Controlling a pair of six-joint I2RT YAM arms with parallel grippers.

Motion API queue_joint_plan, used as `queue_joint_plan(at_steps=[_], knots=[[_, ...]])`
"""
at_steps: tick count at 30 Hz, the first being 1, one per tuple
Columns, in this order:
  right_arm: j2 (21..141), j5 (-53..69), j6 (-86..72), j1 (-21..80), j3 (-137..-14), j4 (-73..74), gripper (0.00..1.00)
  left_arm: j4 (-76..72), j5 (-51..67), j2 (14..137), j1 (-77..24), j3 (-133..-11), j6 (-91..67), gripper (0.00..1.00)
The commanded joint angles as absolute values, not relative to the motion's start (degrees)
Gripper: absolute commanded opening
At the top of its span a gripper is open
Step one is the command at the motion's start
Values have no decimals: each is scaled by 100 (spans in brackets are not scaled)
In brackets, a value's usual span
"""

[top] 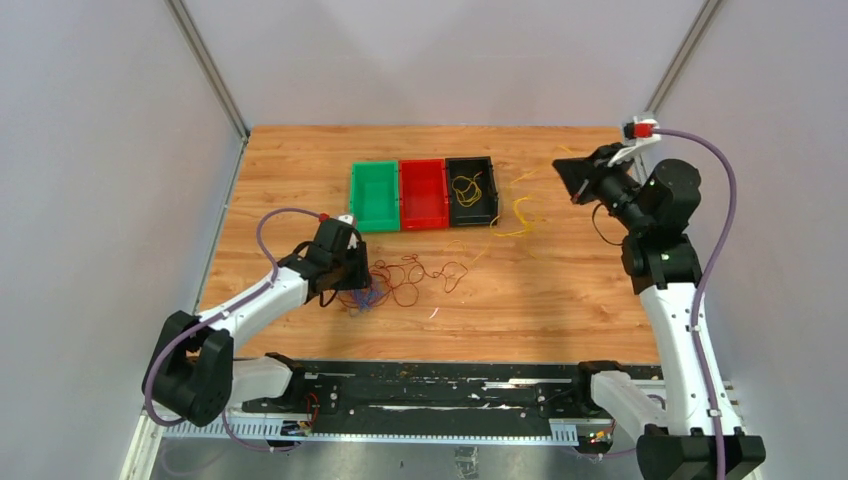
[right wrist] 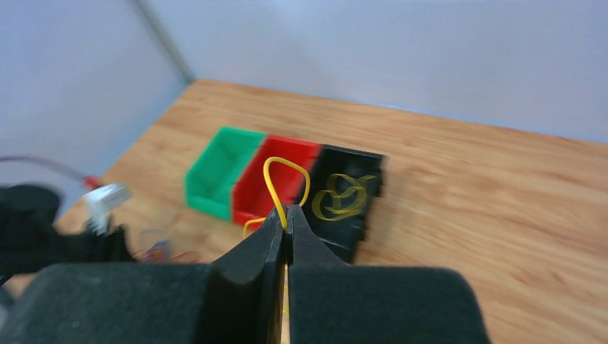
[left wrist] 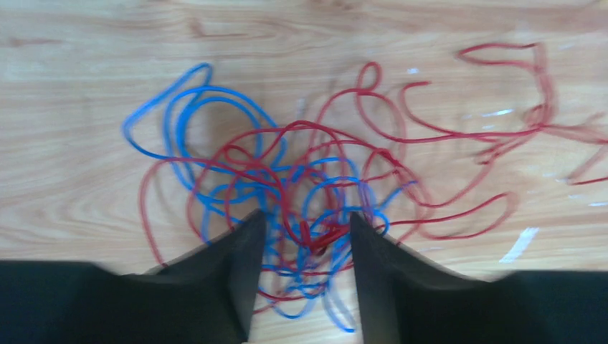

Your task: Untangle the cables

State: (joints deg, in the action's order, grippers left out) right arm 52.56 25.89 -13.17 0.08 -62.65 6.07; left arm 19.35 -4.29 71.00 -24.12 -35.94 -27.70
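Right gripper [right wrist: 285,215] clamped tight on yellow cable [right wrist: 287,172], lifted high near black bin [right wrist: 343,236] — likely drawing strand clear of rest. Left gripper [left wrist: 305,218] low on table [top: 560,290], jaws parted, straddling red-and-blue tangle [left wrist: 287,179] — holding nothing

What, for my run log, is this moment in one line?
left fingers: open astride red-blue tangle | right fingers: shut on yellow cable, aloft

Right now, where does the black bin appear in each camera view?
Top external: black bin in the upper middle, rightmost of three bins.
Left wrist: not in it.
Right wrist: near the centre, again rightmost of the three.
Shared landmark: the red bin against its left side in both views.
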Motion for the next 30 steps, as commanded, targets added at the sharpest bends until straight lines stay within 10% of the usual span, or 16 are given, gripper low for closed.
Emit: queue_joint_plan(at_steps=[1, 4, 16, 30], knots=[[5368, 4314, -1601, 785, -6245, -130, 0, 1482, 585, 6628, -2435, -3579, -2579, 71], [5512, 4159, -1305, 1502, -6223, -49, 0, 1636, 573, 6151, -2476, -3740, -2543, 99], [6531, 3840, -699, 2974, -6069, 213, 0, 825, 2643, 4967, -2682, -4358, -2744, 100], [6768, 4027, -725, 3383, -6076, 77, 0, 153, 2977, 6662, -3422, -5359, -2602, 93]])
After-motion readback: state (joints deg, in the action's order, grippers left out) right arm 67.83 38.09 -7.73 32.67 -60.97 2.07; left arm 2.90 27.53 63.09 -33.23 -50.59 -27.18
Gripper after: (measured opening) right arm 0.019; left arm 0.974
